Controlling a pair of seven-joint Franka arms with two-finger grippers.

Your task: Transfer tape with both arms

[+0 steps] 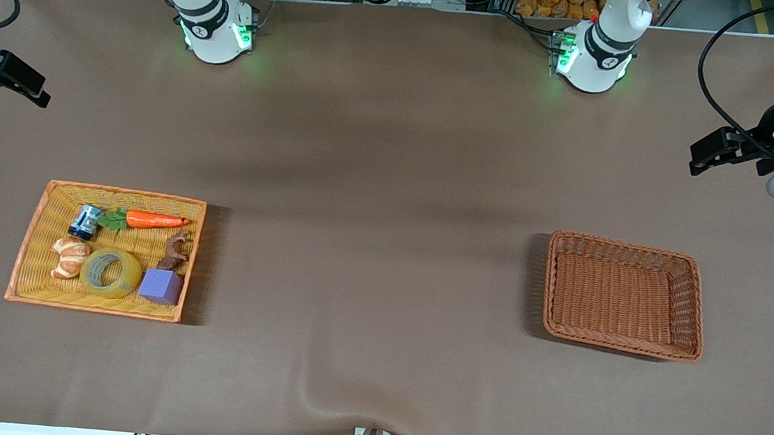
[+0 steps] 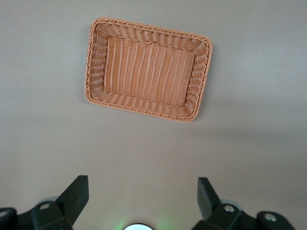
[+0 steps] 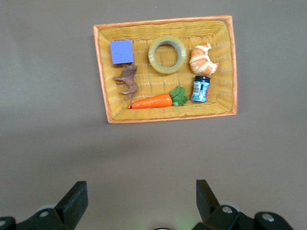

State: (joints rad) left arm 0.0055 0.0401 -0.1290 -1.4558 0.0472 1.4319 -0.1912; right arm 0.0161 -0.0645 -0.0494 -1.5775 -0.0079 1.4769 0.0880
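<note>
The tape (image 1: 110, 272) lies flat in the orange tray (image 1: 31, 242), between the croissant (image 1: 69, 256) and the purple block (image 1: 160, 287). The right gripper (image 3: 139, 201) hangs high with fingers spread wide, the tray well below and ahead of it. The left gripper (image 2: 141, 199), also spread and empty, hovers above bare table near the brown basket (image 1: 694, 307).

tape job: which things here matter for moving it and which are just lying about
Belongs to the job:
tape
yellow basket holding it
brown basket
left gripper, open
right gripper, open

Just lying about:
croissant
carrot
purple block
small jar
brown animal figure
</note>
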